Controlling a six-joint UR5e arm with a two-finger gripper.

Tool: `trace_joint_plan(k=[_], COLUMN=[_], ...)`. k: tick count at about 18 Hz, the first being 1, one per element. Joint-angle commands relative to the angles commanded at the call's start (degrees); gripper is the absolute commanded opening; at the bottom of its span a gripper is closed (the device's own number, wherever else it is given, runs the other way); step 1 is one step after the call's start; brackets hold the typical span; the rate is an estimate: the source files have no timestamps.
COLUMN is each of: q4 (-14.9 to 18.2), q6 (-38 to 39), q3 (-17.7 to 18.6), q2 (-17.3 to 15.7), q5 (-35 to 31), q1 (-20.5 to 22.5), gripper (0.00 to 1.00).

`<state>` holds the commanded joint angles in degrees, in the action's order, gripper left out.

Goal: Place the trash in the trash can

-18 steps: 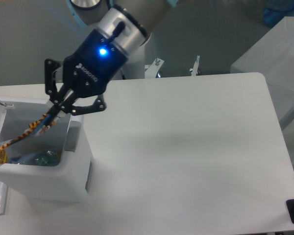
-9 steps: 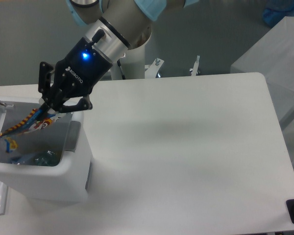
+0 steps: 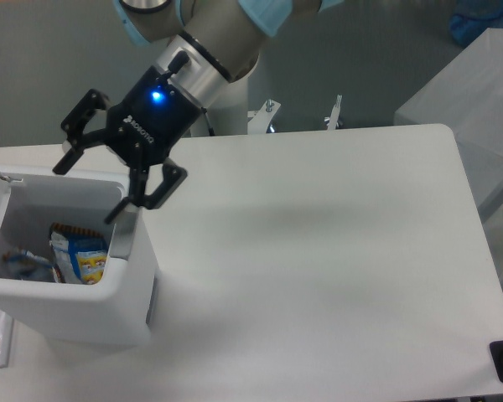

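Drop made: wrapper lies in the bin, pincer spread and empty above it.

Fixed camera: the gripper [image 3: 96, 184] hangs with its jaws wide apart and nothing between them, over the rear right corner of the white trash can [image 3: 75, 310]. A blue snack wrapper [image 3: 81, 257] rests inside, leaning near the right wall; other litter beside it is too dim to name. The release step looks finished; next would be lifting straight up to clear the rim, then swinging right over the bare table [image 3: 318, 251], where room is ample.
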<state>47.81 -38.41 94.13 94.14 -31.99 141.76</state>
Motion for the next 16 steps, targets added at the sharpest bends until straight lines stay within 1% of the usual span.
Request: trace_joint_plan(k=[3, 5, 6, 9, 11, 13, 14, 16], q4=[0.1, 0.0, 0.1, 0.5, 0.9, 3.1, 4.4, 7.4], q6=[-0.5, -0.7, -2.0, -9.9, -16.6, -24.0, -28.7, -37.0], q3=[-0.2, -0.7, -0.7, 0.3, 1.6, 2.5, 2.6, 2.6], q2=[-1.1, -1.5, -1.6, -2.0, -2.1, -2.0, -2.0, -2.0], q5=[-2.1, -6.0, -8.8, -20.1, -22.1, -23.6, -26.0, -34.8], q1=[2.3, 3.8, 4.1, 4.9, 6.5, 9.2, 10.1, 10.4], gripper=[1.0, 1.0, 1.0, 1.0, 1.0, 1.0, 1.0, 1.0])
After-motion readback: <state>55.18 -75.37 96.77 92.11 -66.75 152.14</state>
